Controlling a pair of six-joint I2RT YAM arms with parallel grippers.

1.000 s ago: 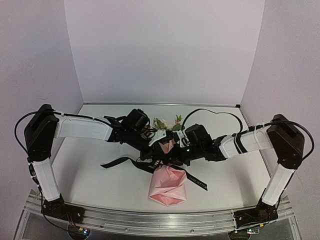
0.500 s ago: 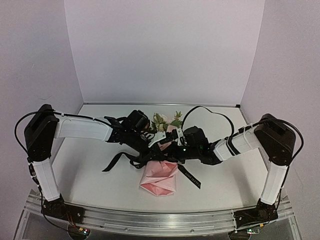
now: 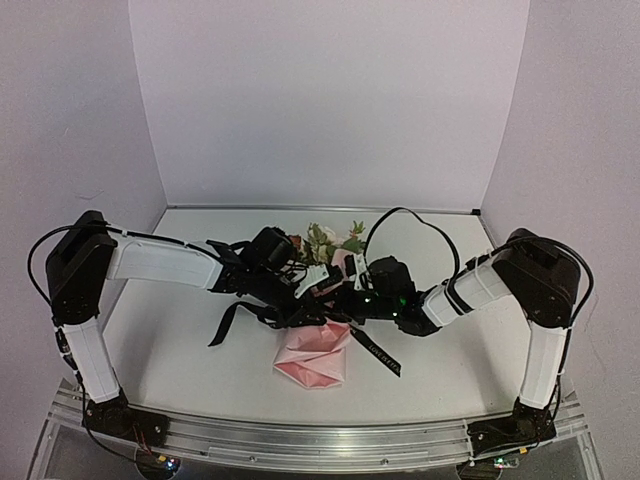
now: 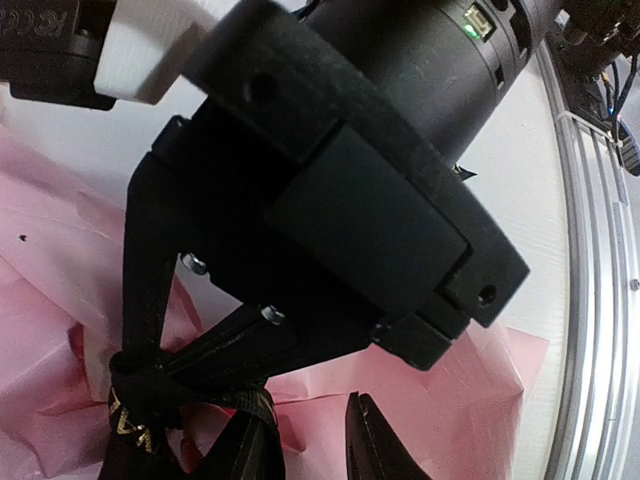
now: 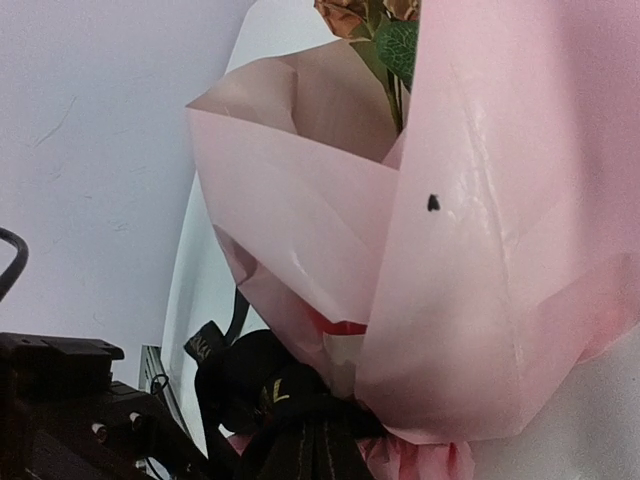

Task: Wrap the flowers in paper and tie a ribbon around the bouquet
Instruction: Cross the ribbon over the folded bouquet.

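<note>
Left tool (image 4: 312, 432) stands slightly parted, gripping nothing. Just left of it in the wrist frame, the right tool (image 4: 140, 378) pinches the ribbon (image 4: 132, 432) around the bouquet (image 3: 315, 355), centre overhead, blooms toward frame top.

White matte bench (image 3: 170, 372) inside a three-sided booth. Back wall (image 3: 330, 100), left wall (image 3: 60, 110) and right wall (image 3: 585, 110) are all plain, pale lilac-white. A thin grey seam (image 3: 250, 208) runs where the bench meets the back wall. Ribbed aluminium rail (image 3: 300, 441) along the near edge. Light is even and diffuse, shadows soft. Right wrist view shows faint hairline marks (image 5: 58, 118) on the wall.
</note>
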